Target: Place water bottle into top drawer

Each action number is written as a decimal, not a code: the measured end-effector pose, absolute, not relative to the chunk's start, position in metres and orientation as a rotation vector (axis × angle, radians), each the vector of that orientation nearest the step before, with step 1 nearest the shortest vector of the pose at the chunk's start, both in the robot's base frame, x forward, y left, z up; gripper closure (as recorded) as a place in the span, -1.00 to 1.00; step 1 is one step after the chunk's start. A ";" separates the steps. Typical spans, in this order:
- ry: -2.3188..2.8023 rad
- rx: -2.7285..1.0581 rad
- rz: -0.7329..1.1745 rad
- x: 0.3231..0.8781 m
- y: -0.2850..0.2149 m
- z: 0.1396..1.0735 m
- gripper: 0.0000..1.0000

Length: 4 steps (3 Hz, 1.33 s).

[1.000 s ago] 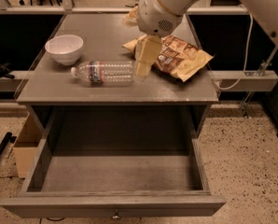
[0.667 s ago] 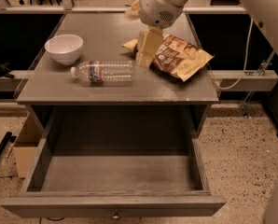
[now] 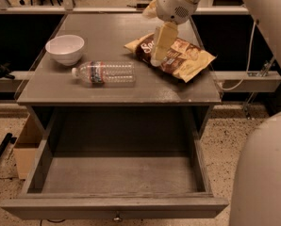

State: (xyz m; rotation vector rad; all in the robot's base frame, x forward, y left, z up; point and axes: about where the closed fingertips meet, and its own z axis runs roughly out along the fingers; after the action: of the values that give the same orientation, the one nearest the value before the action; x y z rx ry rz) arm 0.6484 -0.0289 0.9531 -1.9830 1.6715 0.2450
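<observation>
- Since the gripper (image 3: 156,61) has moved away toward 2 o'clock and now hangs over the chip bag (image 3: 187,55), we judge that no grasp was made.
- It is open.
- 1 water bottle (image 3: 106,73) lies unmoved on the table (image 3: 131,94), at 8 o'clock from the gripper.
- At 6 o'clock, the top drawer (image 3: 107,204) stands open.

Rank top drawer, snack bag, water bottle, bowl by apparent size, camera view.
1. top drawer, clearly largest.
2. snack bag, partly hidden by the hand over it.
3. water bottle and white bowl: too close to rank; bottle longer, bowl taller.
</observation>
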 end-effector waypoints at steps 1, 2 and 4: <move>1.674 -1.979 0.274 0.655 -0.019 0.942 -1.00; 1.632 -2.019 0.340 0.652 0.022 0.921 -1.00; 1.587 -2.060 0.406 0.648 0.066 0.898 -1.00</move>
State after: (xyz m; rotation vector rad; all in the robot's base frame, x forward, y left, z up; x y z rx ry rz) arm 0.6480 0.0663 0.8978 -2.0599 1.5873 0.4055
